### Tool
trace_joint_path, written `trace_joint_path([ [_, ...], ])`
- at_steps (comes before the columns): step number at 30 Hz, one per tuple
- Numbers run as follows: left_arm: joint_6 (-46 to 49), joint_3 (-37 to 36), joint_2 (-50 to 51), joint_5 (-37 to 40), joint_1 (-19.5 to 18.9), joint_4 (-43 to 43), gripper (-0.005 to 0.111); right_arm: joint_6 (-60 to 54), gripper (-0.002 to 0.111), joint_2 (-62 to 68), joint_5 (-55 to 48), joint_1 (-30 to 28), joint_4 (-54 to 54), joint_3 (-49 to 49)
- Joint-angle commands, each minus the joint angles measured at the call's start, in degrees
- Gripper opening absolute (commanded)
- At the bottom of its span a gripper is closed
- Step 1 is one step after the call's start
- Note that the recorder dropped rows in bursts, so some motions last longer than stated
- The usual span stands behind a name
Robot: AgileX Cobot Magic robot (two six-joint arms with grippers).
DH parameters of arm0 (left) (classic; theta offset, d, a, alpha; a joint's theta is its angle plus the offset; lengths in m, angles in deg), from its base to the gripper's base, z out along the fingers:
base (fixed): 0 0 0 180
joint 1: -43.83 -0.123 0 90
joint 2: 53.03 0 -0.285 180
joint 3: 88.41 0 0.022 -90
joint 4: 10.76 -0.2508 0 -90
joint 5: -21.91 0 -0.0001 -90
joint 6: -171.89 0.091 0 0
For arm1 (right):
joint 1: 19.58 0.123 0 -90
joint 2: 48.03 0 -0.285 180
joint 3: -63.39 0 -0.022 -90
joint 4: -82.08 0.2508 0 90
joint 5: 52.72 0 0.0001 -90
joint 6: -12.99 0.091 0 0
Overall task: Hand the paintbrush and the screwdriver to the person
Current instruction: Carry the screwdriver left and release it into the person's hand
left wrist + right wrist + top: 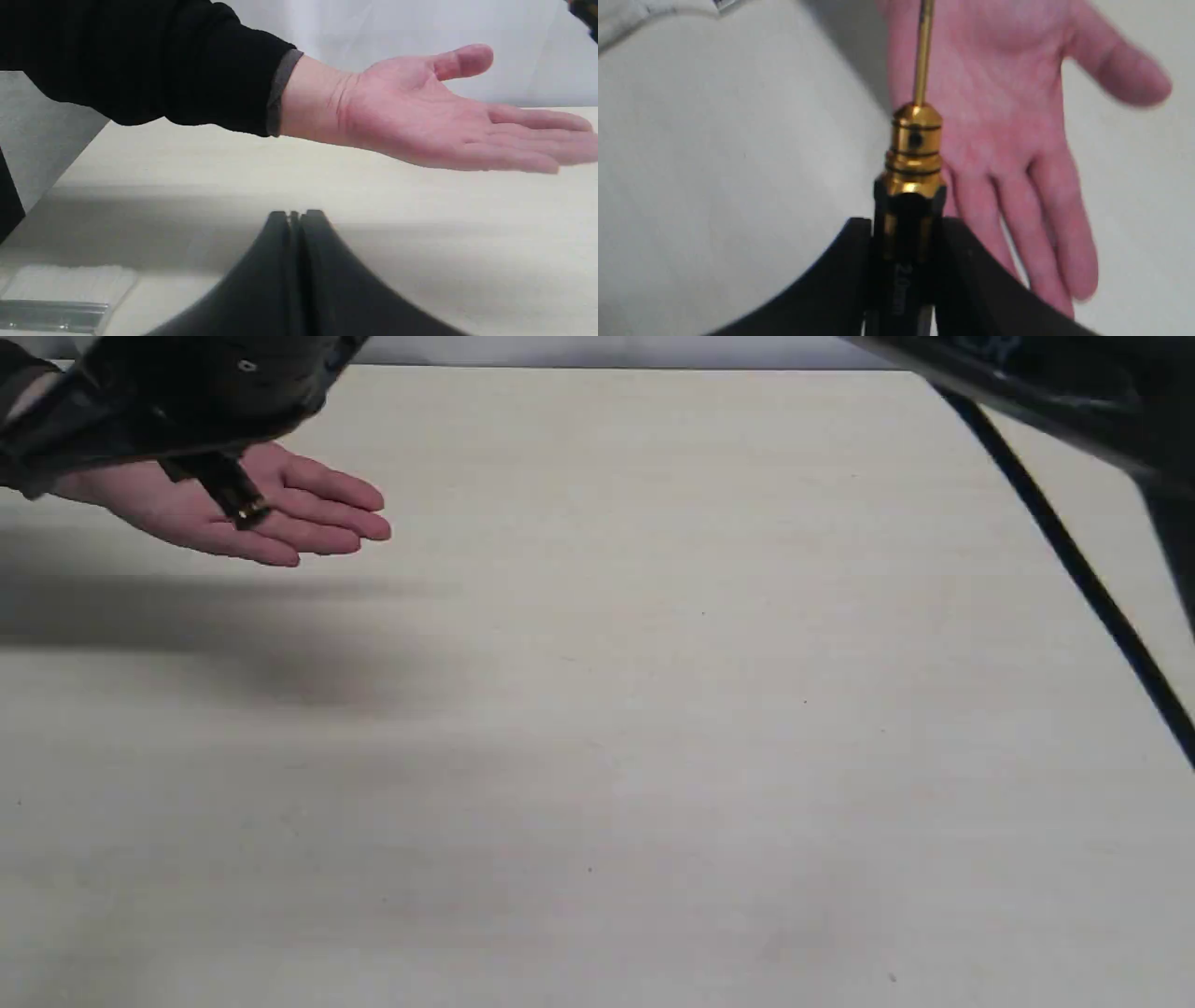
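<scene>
The person's open hand (pixel 280 513) hovers palm up over the table's far left. The screwdriver (pixel 915 149) points its gold shaft along the palm (pixel 1008 116), and my right gripper (pixel 906 224) is shut on its black handle. In the exterior view a dark arm part hides that gripper; only the handle's black end with a gold band (pixel 238 499) shows above the palm. My left gripper (pixel 295 214) is shut and empty, well above the table, below and in front of the hand (pixel 420 121). The paintbrush (pixel 60 289) lies flat on the table; only pale bristles and silver ferrule show.
A black cable (pixel 1074 560) runs diagonally over the right side of the pale table (pixel 653 709). A dark arm link (pixel 1027 383) crosses the top right corner. The table's far edge (pixel 607 369) meets a light wall.
</scene>
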Motion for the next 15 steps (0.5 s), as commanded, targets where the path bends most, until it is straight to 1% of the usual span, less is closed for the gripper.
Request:
trace_joint_path([
  [1, -0.12, -0.12, -0.14, -0.46, 0.47, 0.12, 0.000, -0.96, 0.004, 1.54, 9.32, -0.10, -1.02, 0.01],
  [6, -0.12, -0.12, -0.14, -0.46, 0.47, 0.12, 0.000, -0.96, 0.005, 6.41, 13.84, -0.76, -3.74, 0.01],
  [12, -0.12, -0.12, -0.14, -0.46, 0.47, 0.12, 0.000, -0.96, 0.005, 11.27, 18.61, -1.56, -3.63, 0.01],
  [14, -0.12, -0.12, -0.14, -0.46, 0.47, 0.12, 0.000, -0.82, 0.008, 11.82, 20.19, -1.69, -3.63, 0.01],
  [15, -0.12, -0.12, -0.14, -0.46, 0.47, 0.12, 0.000, -0.82, 0.012, 11.92, 20.49, -1.69, -3.63, 0.01],
])
